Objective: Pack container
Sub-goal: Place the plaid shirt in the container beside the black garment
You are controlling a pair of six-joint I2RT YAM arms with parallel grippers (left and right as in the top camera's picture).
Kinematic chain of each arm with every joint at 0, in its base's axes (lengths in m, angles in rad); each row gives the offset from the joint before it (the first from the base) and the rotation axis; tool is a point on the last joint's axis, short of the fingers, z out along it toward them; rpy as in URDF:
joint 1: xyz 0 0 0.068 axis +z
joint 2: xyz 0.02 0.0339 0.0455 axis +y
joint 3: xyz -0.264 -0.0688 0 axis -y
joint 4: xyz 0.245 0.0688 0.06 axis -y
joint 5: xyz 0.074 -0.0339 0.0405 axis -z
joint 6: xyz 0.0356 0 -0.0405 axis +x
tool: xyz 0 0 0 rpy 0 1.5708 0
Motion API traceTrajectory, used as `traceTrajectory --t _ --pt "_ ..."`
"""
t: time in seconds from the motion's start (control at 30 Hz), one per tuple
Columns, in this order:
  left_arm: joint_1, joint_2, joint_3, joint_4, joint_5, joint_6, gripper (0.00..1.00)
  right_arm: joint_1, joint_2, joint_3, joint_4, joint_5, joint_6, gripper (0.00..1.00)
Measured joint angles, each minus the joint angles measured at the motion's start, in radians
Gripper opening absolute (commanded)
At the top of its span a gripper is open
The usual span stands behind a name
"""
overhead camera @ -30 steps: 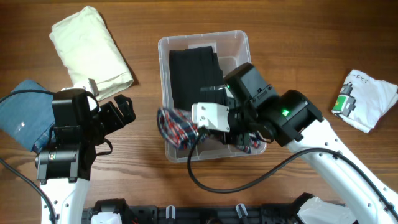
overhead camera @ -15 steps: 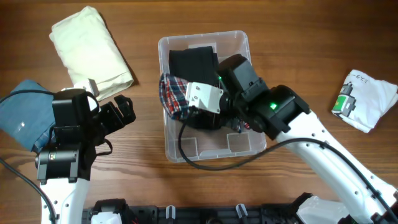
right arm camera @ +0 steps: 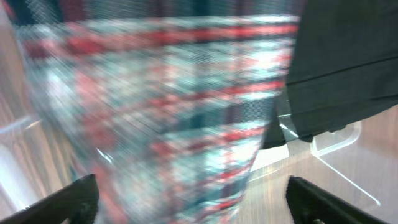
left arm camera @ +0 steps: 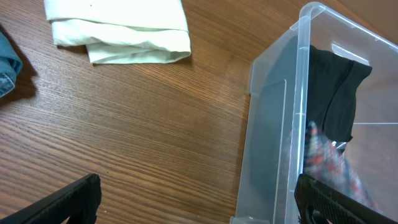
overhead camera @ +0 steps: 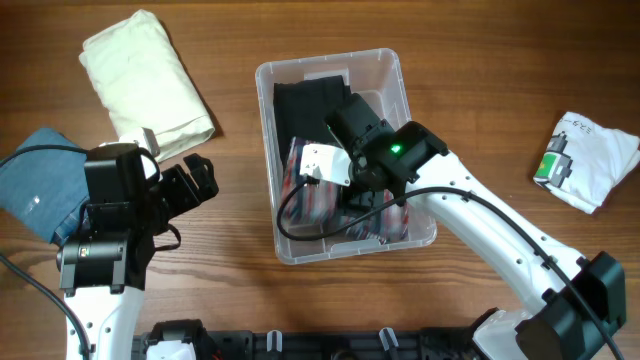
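Observation:
The clear plastic container stands mid-table. A black garment lies in its far half, and a red, white and blue plaid cloth lies spread across its near half. My right gripper hangs over the plaid cloth inside the bin. Its fingers stand wide apart and grip nothing, and this view is motion-blurred. My left gripper is open over bare wood just left of the container's wall, holding nothing.
A folded cream cloth lies at the far left. Folded blue jeans lie partly under my left arm. A white shirt with a green print lies at the right edge.
My right gripper carried the plaid cloth from the bin's near-left corner towards its middle, then opened and let it drop in. The container shifted slightly. The left arm stayed still.

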Motion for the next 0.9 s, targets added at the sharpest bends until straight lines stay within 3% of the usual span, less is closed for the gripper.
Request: traceTrajectory --t 0.17,0.27,0.3,0.37,0.47,0.63,0.73,0.9 --pt "0.000 0.000 0.000 0.000 0.000 0.000 1.00 0.027 -0.066 -0.001 0.074 -0.023 0.005 0.96" --pt "0.000 0.000 0.000 0.000 0.000 0.000 1.00 0.033 -0.222 0.000 0.122 -0.034 0.008 0.19" --pt "0.000 0.000 0.000 0.000 0.000 0.000 1.00 0.033 -0.248 0.001 0.124 -0.035 0.011 0.10" --pt "0.000 0.000 0.000 0.000 0.000 0.000 1.00 0.033 -0.257 0.004 0.124 -0.038 0.040 0.05" --pt "0.000 0.000 0.000 0.000 0.000 0.000 1.00 0.032 -0.166 0.004 0.126 -0.065 0.091 0.06" --pt "0.000 0.000 0.000 -0.001 0.000 0.000 1.00 0.032 0.118 0.005 0.119 -0.146 0.169 0.04" --pt "0.000 0.000 0.000 -0.001 0.000 0.000 1.00 0.032 0.288 0.004 0.019 -0.210 0.203 0.05" --pt "0.000 0.000 0.000 0.000 0.000 0.000 1.00 0.032 0.322 0.004 -0.100 -0.390 0.191 0.07"
